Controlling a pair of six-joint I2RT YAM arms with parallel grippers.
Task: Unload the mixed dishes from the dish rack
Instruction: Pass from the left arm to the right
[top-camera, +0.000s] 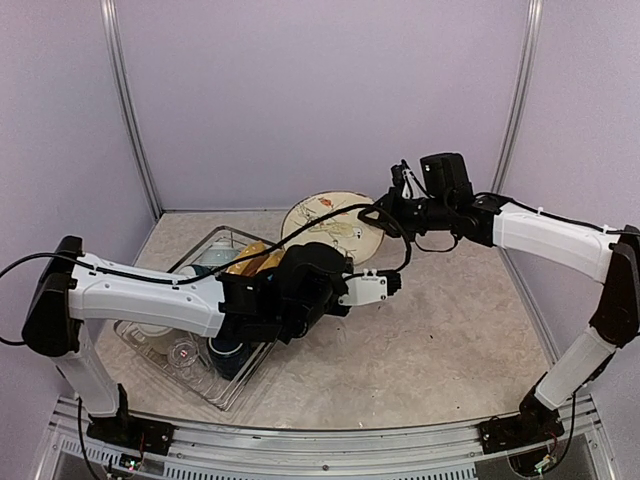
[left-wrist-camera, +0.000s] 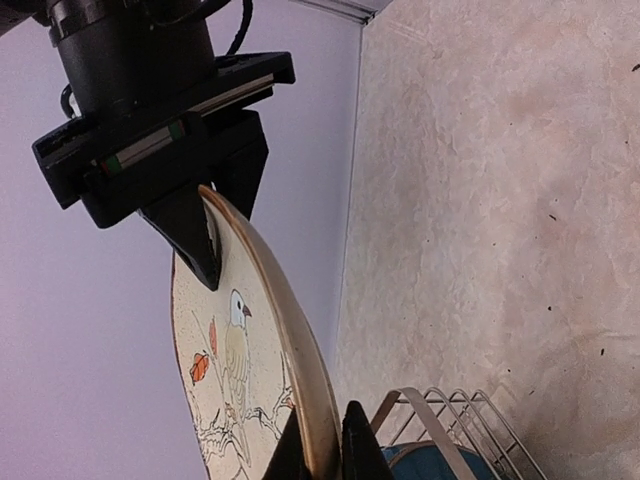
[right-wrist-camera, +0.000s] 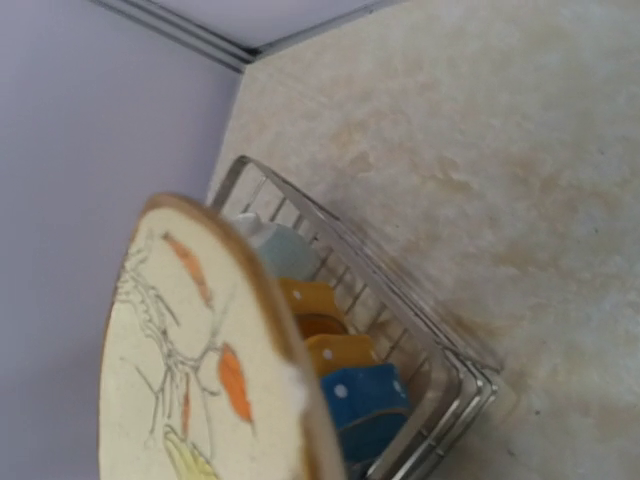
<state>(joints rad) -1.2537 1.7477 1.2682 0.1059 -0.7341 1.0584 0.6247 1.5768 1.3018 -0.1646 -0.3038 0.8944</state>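
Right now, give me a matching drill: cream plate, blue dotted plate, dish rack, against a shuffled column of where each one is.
Things:
1. cream plate
2. blue dotted plate
3. dish rack

Places:
A. upright in the rack, next to a yellow plate
B. sitting on the table
C. rim gripped by the left end effector and the right end effector

Pairs: 1-C, 2-A, 3-B
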